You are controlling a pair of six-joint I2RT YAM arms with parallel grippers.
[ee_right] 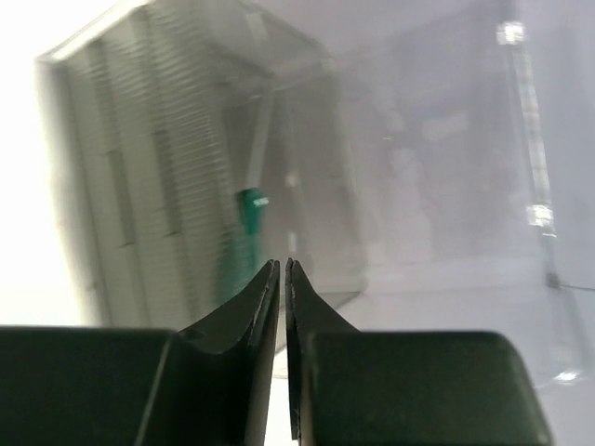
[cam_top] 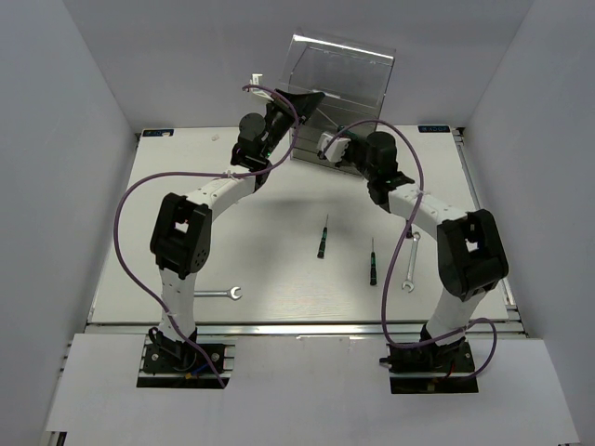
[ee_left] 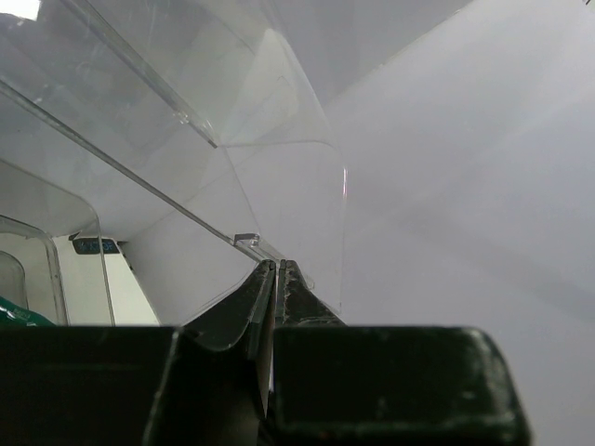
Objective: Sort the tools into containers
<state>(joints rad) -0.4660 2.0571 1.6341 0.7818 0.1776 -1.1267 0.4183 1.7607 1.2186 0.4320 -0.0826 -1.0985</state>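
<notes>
Left claw (ee_left: 277, 267) is pinched together on a clear edge of the cabinet (cam_top: 344, 70), at the cabinet's 9 o'clock side. Right claw (ee_right: 282, 265) is closed on nothing, just before the cabinet's front, where a green handle (ee_right: 249, 216) shows blurred inside. The cabinet sits tilted at the table's (cam_top: 121, 242) 12 o'clock. 1 screwdriver (cam_top: 322, 239) lies near the table's centre, a 2nd screwdriver (cam_top: 372, 264) at its 4 o'clock. 1 wrench (cam_top: 409, 266) lies at the table's 4 o'clock and a 2nd wrench (cam_top: 224, 295) at 7 o'clock.

tabletop (cam_top: 279, 269): white, flat | walls (cam_top: 74, 111): plain grey, enclosing three sides | rail (cam_top: 307, 328): metal, along near tabletop edge
</notes>
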